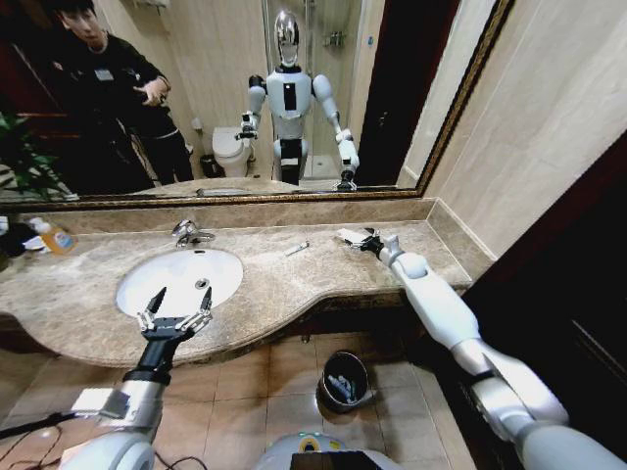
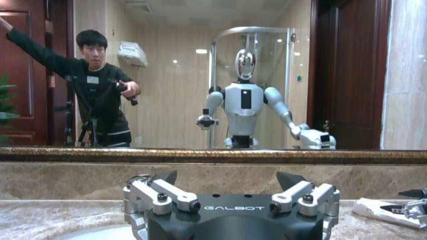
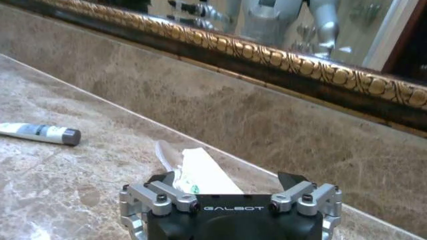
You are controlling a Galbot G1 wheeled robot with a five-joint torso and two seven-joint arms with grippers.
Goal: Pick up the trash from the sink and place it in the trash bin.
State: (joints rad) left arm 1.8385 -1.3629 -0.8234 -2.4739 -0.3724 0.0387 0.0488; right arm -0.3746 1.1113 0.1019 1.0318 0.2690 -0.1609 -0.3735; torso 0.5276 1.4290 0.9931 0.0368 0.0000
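Observation:
The white oval sink [image 1: 186, 274] sits in the beige marble counter [image 1: 294, 279]. My left gripper [image 1: 176, 311] hovers open over the sink's front rim, with nothing between its fingers [image 2: 163, 178]. My right gripper [image 1: 370, 242] is open at the counter's back right, low over a flat white packet [image 1: 351, 235] with green print [image 3: 203, 172]; one finger [image 3: 163, 181] is at the packet's edge. A small white tube [image 1: 297, 249] with a grey cap [image 3: 40, 132] lies on the counter between sink and packet. The black trash bin [image 1: 345, 380] stands on the floor below, with some items inside.
A chrome faucet [image 1: 191, 233] stands behind the sink. A clear bottle of orange liquid [image 1: 57, 238] is at the counter's far left. A gold-framed mirror [image 1: 245, 201] runs along the back wall, and the side wall closes the counter on the right.

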